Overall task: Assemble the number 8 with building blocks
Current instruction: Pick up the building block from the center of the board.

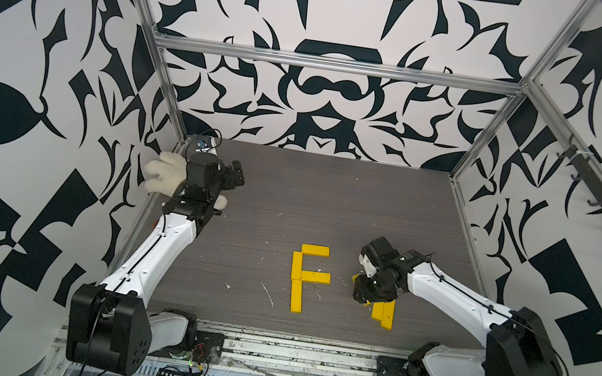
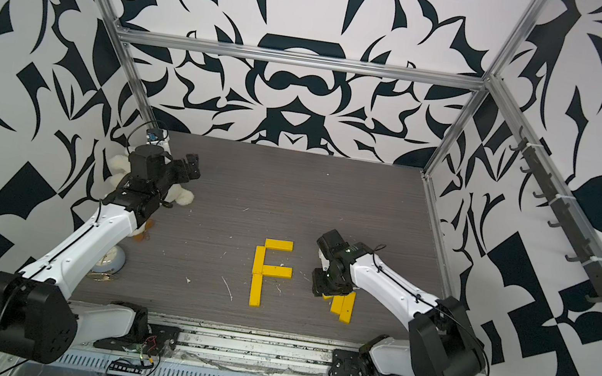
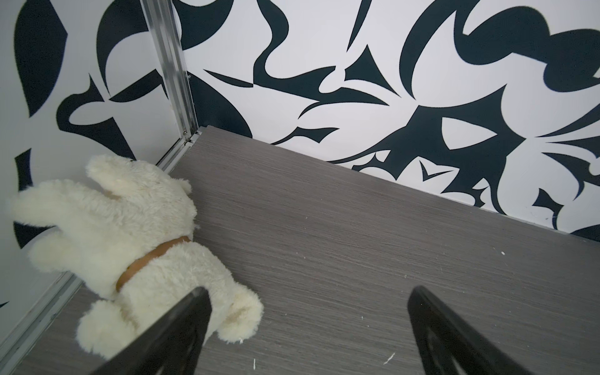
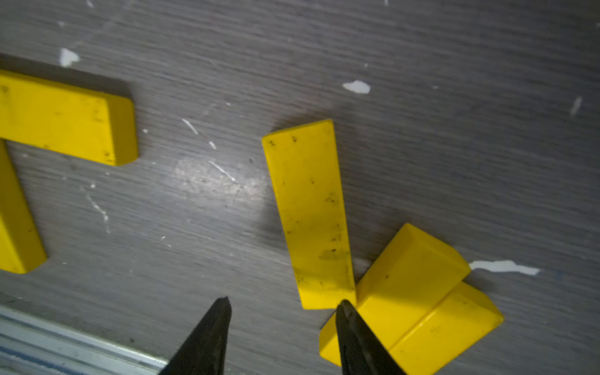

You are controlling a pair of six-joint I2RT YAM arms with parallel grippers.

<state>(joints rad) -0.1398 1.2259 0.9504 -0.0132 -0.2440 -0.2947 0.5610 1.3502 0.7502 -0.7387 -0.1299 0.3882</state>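
Observation:
Several yellow building blocks (image 1: 315, 276) (image 2: 277, 271) lie flat mid-table, and the number 8 figure stands as an F shape. More loose blocks (image 1: 386, 313) (image 2: 344, 305) are heaped to its right. In the right wrist view one block (image 4: 310, 211) lies flat beside two lying side by side. My right gripper (image 1: 366, 292) (image 2: 327, 288) (image 4: 285, 302) points down at this heap. Its jaws stand partly apart over bare table, and one fingertip (image 4: 345, 308) is at the blocks' edge. My left gripper (image 1: 235, 173) (image 2: 191, 166) (image 3: 310, 291) hangs wide open at the far left, holding nothing.
A white plush toy (image 1: 161, 176) (image 3: 130, 233) lies in the far-left corner by the left gripper. A pale round object (image 2: 110, 261) sits under the left arm. Patterned walls and aluminium frame posts (image 3: 172, 74) close in the table, and a metal rail (image 1: 299, 352) runs along the front.

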